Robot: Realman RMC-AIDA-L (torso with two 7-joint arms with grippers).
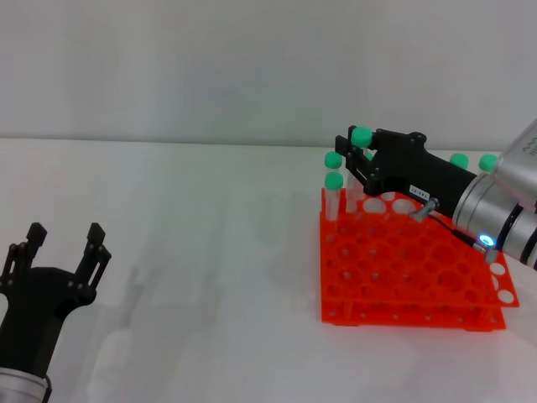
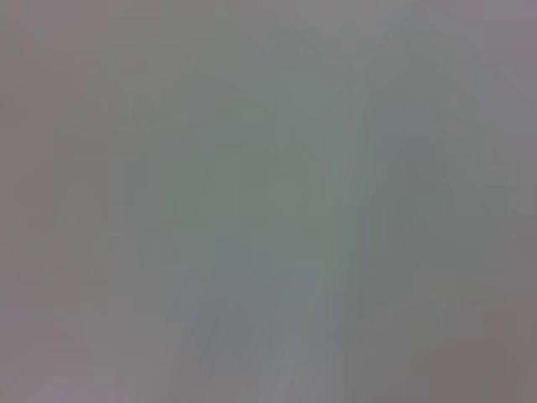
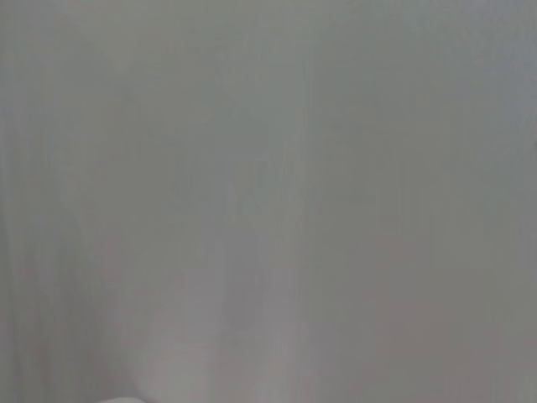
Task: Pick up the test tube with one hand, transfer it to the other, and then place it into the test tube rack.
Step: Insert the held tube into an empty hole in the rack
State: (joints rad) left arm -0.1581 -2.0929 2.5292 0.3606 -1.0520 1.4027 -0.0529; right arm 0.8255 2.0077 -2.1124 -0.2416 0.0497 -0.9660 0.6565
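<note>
In the head view, my right gripper (image 1: pixel 359 149), black on a silver-grey wrist with a blue light, reaches over the far left corner of the orange-red test tube rack (image 1: pixel 403 273). It is shut on a test tube whose green cap (image 1: pixel 362 135) sticks up between the fingers; the tube's clear body shows below them. My left gripper (image 1: pixel 65 235) is open and empty, low at the near left of the table, far from the rack. Both wrist views show only a blank grey surface.
Two green-capped tubes (image 1: pixel 334 179) stand in the rack's left edge by the held tube. Two more green caps (image 1: pixel 459 160) show behind my right wrist at the rack's far right. The white table (image 1: pixel 210 277) lies between my left gripper and the rack.
</note>
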